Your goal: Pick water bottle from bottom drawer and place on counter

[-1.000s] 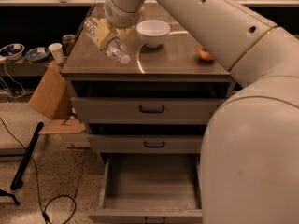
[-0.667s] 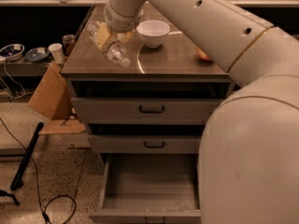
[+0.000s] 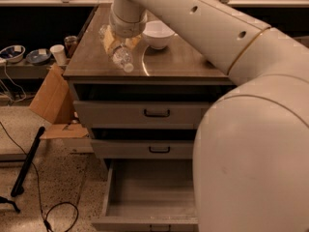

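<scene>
The water bottle [image 3: 120, 57], clear and ribbed with a white cap pointing down and right, is tilted just above the left part of the counter [image 3: 183, 62]. My gripper [image 3: 112, 40] is shut on the bottle's upper body, with tan fingers [image 3: 108, 40] on either side. I cannot tell whether the bottle touches the counter. The bottom drawer [image 3: 145, 197] is pulled open below, and its flat floor is bare. My large pale arm fills the right side and hides the counter's right end.
A white bowl [image 3: 158, 33] stands on the counter right of the gripper. Two upper drawers [image 3: 145, 112] with black handles are partly open. A cardboard box [image 3: 52, 100], low shelf with bowls [image 3: 12, 53] and a cup [image 3: 59, 53], and a black pole [image 3: 26, 163] lie at left.
The gripper has carried the water bottle slightly down and to the right, closer to the counter top. The drawers have not moved.
</scene>
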You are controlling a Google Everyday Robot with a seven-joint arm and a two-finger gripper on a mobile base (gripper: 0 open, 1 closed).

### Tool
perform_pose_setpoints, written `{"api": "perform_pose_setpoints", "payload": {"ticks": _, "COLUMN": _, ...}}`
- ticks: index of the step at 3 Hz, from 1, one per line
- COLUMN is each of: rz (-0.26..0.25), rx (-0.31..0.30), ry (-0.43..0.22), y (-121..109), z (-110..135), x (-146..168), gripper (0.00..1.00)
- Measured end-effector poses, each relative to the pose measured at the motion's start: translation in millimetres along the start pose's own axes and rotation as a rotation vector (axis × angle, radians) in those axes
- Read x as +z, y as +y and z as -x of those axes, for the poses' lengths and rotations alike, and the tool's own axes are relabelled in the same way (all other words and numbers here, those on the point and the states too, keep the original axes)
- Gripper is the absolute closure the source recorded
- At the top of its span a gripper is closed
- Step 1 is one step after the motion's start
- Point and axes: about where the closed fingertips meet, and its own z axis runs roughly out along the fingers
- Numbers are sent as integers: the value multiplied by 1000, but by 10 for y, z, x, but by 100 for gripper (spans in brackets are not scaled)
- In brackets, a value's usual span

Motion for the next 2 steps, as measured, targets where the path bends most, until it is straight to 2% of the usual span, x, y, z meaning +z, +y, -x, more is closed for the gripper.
{"api": "perform_pose_setpoints", "payload": {"ticks": 2, "rz": -32, "rx": 107, "ry": 16, "y": 16, "z": 310, "x": 213, "gripper": 100}}
